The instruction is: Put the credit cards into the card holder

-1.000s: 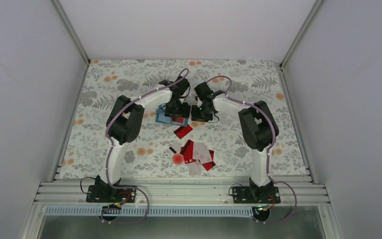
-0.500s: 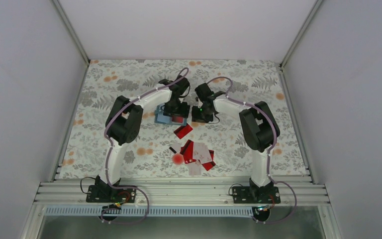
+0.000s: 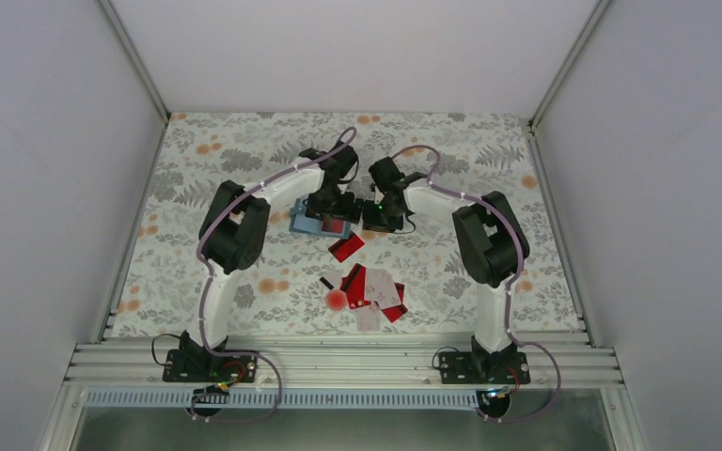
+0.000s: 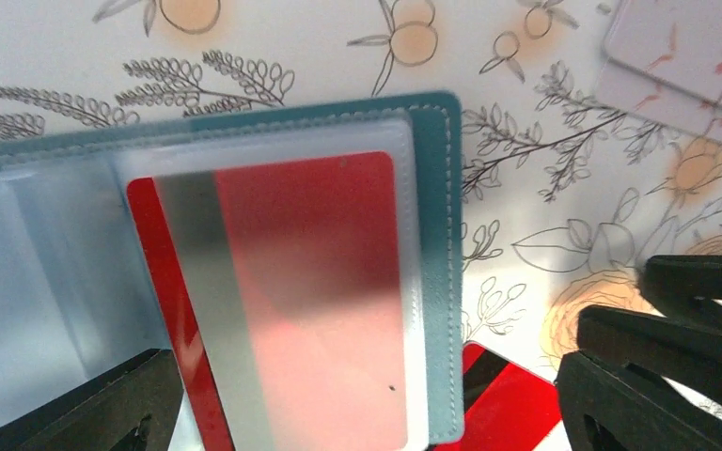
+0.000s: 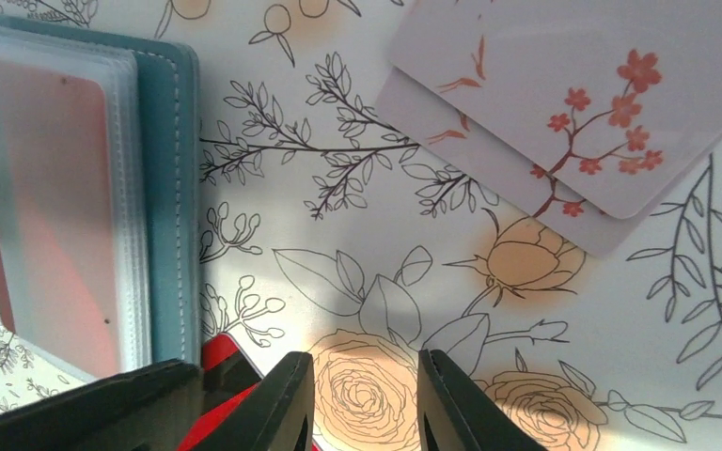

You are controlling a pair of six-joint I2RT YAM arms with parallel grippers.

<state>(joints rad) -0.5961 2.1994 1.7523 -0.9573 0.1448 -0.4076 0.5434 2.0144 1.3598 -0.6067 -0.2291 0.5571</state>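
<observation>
We see the left gripper [image 4: 371,371] hanging straight over the card holder [image 4: 437,235], its 2 fingers spread wide to either side and gripping nothing. The teal holder lies open and flat on the flowered table [image 5: 564,310], clear sleeves facing up. 1 red card [image 4: 320,282] with a silver stripe sits in the top sleeve. Most of it is dulled behind the frosted plastic, while the edge beside the stripe shows bare red. That card lies between the spread fingers, and we cannot tell whether either finger touches the holder. A loose red card [image 4: 508,409] pokes out from under the holder's near corner. The right gripper [image 5: 362,376] sits just beside the holder's stitched edge, over bare cloth. Its fingers stand a narrow gap apart, with only the printed rose showing between them, so it holds nothing. Beyond it lie 2 pale cards [image 5: 573,94] with a red blossom print, 1 overlapping the other, well clear of both grippers. From above, the heap of cards [image 3: 376,289], red and pale mixed, rests nearer the arm bases, beside a round red blob [image 3: 337,299] and a small black piece [image 3: 327,282].
</observation>
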